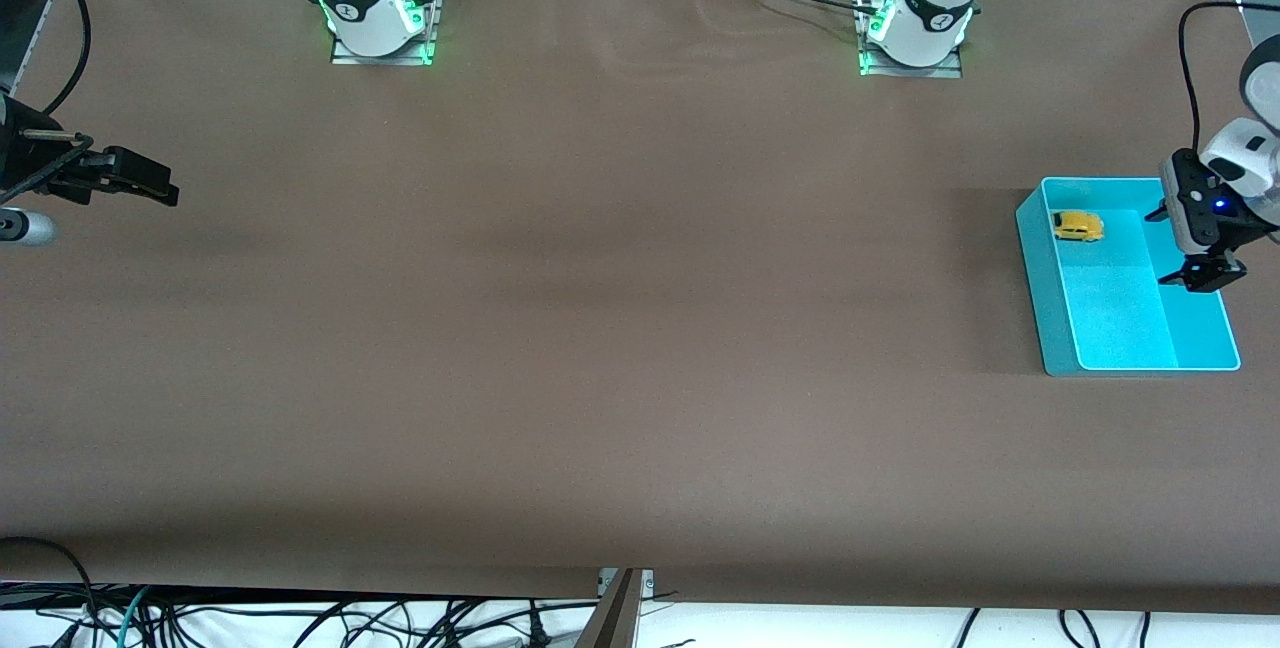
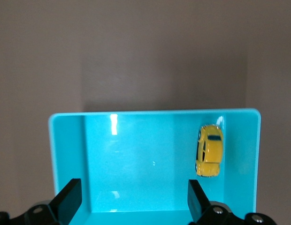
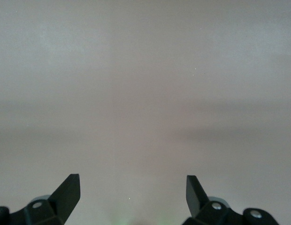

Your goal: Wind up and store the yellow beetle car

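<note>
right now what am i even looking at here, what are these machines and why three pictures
These are two robot arms bolted to a brown table, each ending in a two-finger gripper. The wide picture comes from a high camera facing them; the other two come from cameras on each arm's wrist, looking past the black fingertips. A teal bin sits at the left arm's end of the table, with a yellow beetle car lying inside it. The left gripper hangs open over the bin, holding nothing; its wrist camera shows the car below. The right gripper waits open and empty at the right arm's end of the table.
</note>
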`<state>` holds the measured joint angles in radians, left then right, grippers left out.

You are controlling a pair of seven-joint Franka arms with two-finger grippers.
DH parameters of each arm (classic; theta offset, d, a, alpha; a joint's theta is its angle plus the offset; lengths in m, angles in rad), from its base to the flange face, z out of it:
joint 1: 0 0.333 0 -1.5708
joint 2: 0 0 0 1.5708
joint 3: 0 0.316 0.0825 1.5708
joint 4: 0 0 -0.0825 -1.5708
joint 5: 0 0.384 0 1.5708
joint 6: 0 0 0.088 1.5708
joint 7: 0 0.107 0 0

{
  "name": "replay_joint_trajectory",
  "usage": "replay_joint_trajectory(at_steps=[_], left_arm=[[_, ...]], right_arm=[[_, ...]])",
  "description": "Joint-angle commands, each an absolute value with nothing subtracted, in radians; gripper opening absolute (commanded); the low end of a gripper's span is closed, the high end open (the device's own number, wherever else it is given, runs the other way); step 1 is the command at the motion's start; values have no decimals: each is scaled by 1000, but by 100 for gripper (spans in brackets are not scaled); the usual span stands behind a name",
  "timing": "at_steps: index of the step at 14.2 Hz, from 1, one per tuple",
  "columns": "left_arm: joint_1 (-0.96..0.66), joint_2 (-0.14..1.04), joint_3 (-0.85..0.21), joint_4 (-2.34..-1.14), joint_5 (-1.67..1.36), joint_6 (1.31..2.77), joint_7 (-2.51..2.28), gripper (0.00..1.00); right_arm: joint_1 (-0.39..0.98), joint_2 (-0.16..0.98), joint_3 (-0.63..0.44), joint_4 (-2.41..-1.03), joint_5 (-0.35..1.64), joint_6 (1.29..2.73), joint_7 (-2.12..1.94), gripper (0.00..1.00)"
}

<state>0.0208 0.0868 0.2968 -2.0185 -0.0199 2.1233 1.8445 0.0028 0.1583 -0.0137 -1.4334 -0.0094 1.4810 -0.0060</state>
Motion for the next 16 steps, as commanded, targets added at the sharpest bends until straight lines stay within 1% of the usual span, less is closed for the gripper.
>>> replay_joint_trajectory(at_steps=[1,6,9,11,13,16], left_arm=[[-24,45,295,-2016,-40,2086,1583,99],[-149,-106,255,-2010,-29,1984,887,98],[-181,-178,209,-2002,-14,1953,510,98],[-193,-213,160,-1958,20,1880,299,98],[-193,-209,117,-1855,25,1740,127,98],[-198,-187,94,-1784,25,1625,-81,99]], right_arm=[[-5,144,-6,-1443,-17,1485,-17,100],[-3,144,-6,-1443,-17,1485,-15,100],[-5,144,-6,-1443,-17,1485,-17,100],[-5,144,-6,-1443,-17,1485,-17,100],[-5,144,-6,-1443,-17,1485,-15,100],[-5,144,-6,-1443,-18,1485,-15,100]])
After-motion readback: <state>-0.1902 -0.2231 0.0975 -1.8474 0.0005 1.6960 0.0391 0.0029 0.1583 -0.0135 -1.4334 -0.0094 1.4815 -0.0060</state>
